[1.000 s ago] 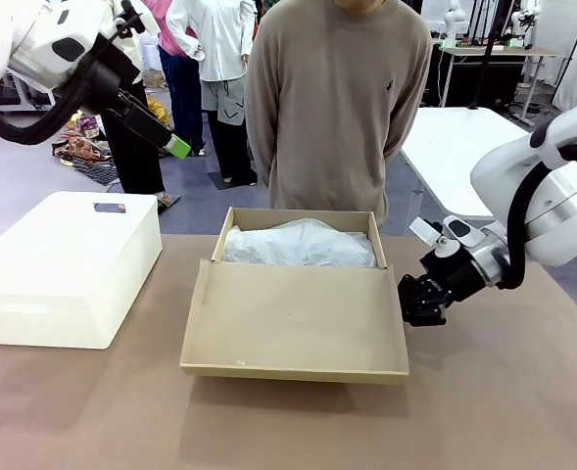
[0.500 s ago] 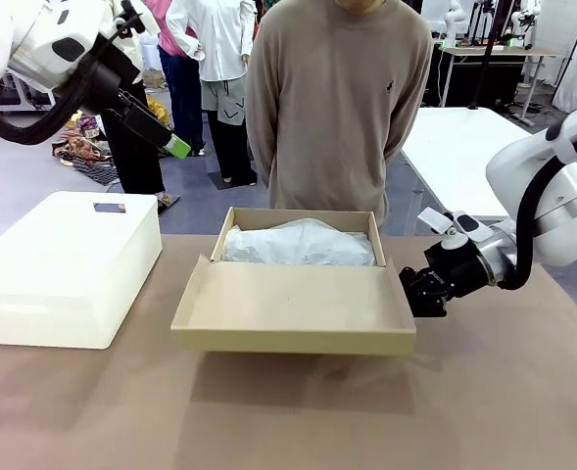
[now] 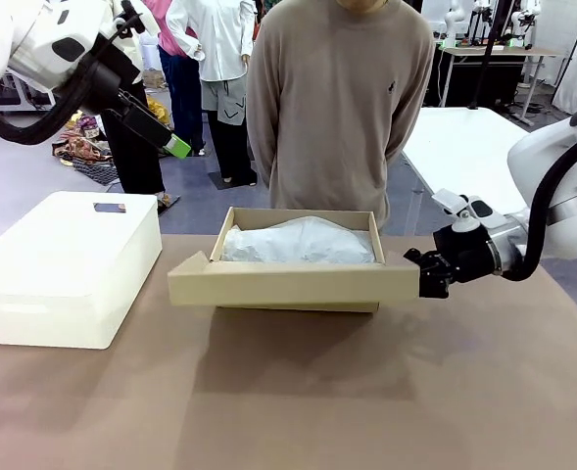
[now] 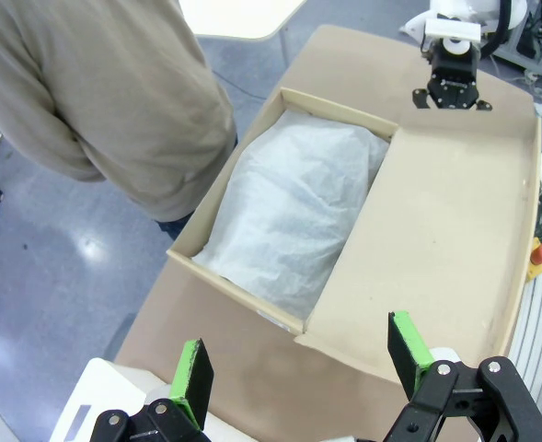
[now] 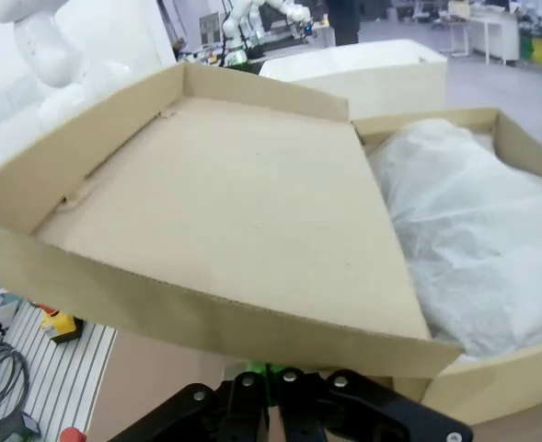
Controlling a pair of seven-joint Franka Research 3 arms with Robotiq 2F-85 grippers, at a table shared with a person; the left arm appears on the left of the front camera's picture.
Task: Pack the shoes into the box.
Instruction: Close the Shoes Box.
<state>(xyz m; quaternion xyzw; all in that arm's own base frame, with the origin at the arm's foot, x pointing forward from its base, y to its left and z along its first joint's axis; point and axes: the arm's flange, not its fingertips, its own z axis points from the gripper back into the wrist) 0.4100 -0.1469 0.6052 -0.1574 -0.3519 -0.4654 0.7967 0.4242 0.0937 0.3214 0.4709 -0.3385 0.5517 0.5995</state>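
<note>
At center frame the box (image 3: 298,257) sits with white tissue paper (image 3: 298,243) inside. The right gripper (image 3: 427,277), fingers closed, meets the raised flap lid (image 3: 293,282) at its right end. At upper left, the left gripper (image 3: 175,147) hangs spread wide, holding nothing.

A broad table (image 3: 298,411) with a matte brown top spans the scene from the near edge to where a person in a beige sweater stands at its far side. On its left part sits a large white plastic bin (image 3: 63,269) with an open top, its base flat on the brown surface. Near the middle of the far edge rests a tan cardboard shoebox (image 3: 293,279) lined with crumpled white tissue paper (image 3: 298,243); its attached flap lid is raised off the tabletop on the near side, casting a shadow on the brown surface below. The bin and the shoebox stand apart.
</note>
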